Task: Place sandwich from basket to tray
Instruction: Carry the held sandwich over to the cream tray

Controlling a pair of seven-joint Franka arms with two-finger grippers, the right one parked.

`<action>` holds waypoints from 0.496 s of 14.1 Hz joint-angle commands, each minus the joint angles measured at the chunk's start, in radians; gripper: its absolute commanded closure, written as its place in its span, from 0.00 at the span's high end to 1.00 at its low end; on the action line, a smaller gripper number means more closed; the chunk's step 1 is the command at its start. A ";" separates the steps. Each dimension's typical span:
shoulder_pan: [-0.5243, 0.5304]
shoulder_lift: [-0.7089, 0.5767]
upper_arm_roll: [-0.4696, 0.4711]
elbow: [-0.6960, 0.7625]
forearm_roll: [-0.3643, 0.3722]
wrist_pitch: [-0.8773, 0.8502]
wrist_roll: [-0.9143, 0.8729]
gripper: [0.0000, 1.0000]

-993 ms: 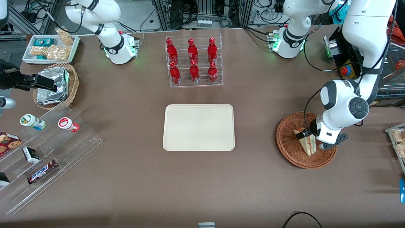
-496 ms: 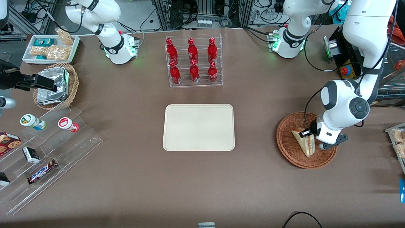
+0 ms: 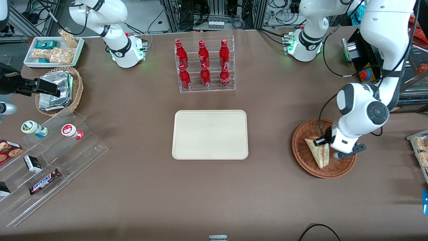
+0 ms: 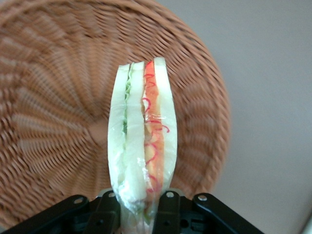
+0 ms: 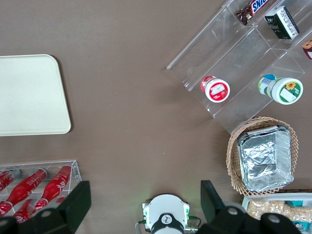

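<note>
One sandwich (image 3: 319,153), pinched by the gripper (image 3: 321,141) fingers (image 4: 109,214), above one basket (image 3: 306,160). One tray (image 3: 210,134). Six red bottles (image 3: 204,63). One "SNICKERS" bar (image 3: 44,181).

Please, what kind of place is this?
Probably a robotics lab set up like a snack shop: bottles in a clear rack, a tray, and cable-filled equipment racks. The gripper holds a sandwich above the basket.
</note>
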 commanded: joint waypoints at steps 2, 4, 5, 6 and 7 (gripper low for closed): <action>-0.197 -0.055 0.001 0.085 0.002 -0.177 -0.057 0.16; -0.330 -0.007 0.001 0.162 -0.009 -0.217 -0.112 0.17; -0.372 0.003 0.001 0.178 -0.006 -0.215 -0.153 0.17; -0.420 0.020 0.000 0.196 -0.007 -0.215 -0.164 0.20; -0.450 0.045 0.000 0.219 -0.012 -0.215 -0.161 0.19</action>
